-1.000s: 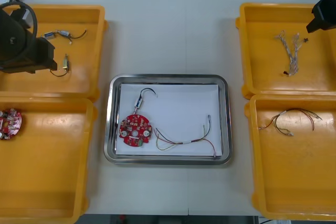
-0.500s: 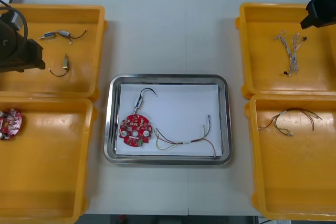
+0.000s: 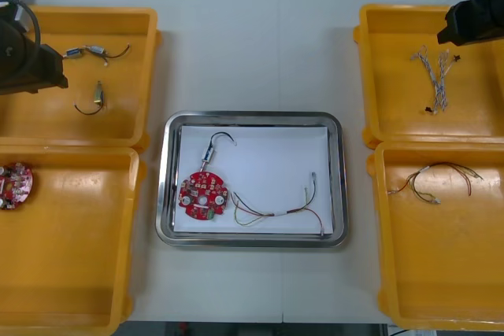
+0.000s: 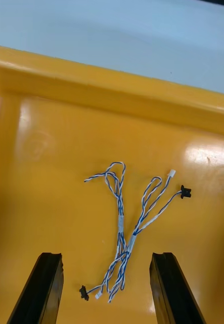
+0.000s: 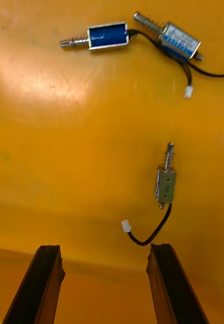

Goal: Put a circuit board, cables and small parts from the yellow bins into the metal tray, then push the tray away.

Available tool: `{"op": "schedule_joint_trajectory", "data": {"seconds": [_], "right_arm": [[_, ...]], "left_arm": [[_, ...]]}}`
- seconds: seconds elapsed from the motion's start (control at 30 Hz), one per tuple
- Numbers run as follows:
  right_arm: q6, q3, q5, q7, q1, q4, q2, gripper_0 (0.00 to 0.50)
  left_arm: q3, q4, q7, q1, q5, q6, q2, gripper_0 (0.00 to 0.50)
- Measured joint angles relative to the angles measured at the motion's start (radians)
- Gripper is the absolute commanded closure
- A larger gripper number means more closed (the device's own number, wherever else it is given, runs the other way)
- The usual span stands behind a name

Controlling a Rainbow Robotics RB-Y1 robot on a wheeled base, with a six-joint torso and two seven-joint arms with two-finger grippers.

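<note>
My right gripper (image 4: 105,255) hangs open over the far right yellow bin (image 3: 394,116). The twisted blue and white cables (image 4: 121,223) lie on the bin floor, their near ends well below its fingers. My left gripper (image 5: 102,248) is open above the far left yellow bin (image 3: 134,120), short of a small metal part (image 5: 166,182) with a black lead. Two more small metal parts (image 5: 107,36) lie farther off. The metal tray (image 3: 252,116) holds a red circuit board (image 3: 202,194), a small metal part (image 3: 214,149) and a red and yellow cable (image 3: 277,208).
Another red circuit board (image 3: 16,182) lies in the near left bin (image 3: 79,304). The near right bin (image 3: 441,304) holds a red and yellow cable (image 3: 433,180). Bare table shows beyond the tray.
The left arm has drawn back towards the left edge. The right arm has moved a little left over the far right bin.
</note>
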Motion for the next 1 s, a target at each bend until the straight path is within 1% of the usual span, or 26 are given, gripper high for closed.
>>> {"op": "schedule_joint_trajectory", "data": {"seconds": [0.37, 0.5, 0.6, 0.77, 1.0], "right_arm": [[-0.129, 0.0, -0.006, 0.003, 0.002, 0.14, 0.001, 0.0], [-0.15, 0.0, -0.004, 0.004, 0.002, 0.177, 0.001, 0.0], [-0.153, 0.0, 0.0, 0.004, 0.002, 0.194, 0.001, 0.0], [-0.158, 0.0, 0.014, 0.004, 0.003, 0.217, 0.001, 0.0], [-0.265, 0.007, 0.038, 0.004, 0.003, 0.297, 0.001, 0.0]], "left_arm": [[-0.05, 0.0, -0.002, -0.023, 0.0, -0.073, -0.001, 0.0], [-0.067, 0.004, -0.002, -0.023, 0.0, -0.107, -0.006, 0.0], [-0.07, 0.01, -0.002, -0.023, -0.012, -0.127, -0.023, 0.0], [-0.077, 0.018, -0.002, -0.024, -0.056, -0.161, -0.062, 0.0], [-0.105, 0.08, -0.002, -0.024, -0.079, -0.248, -0.102, 0.0]]}}
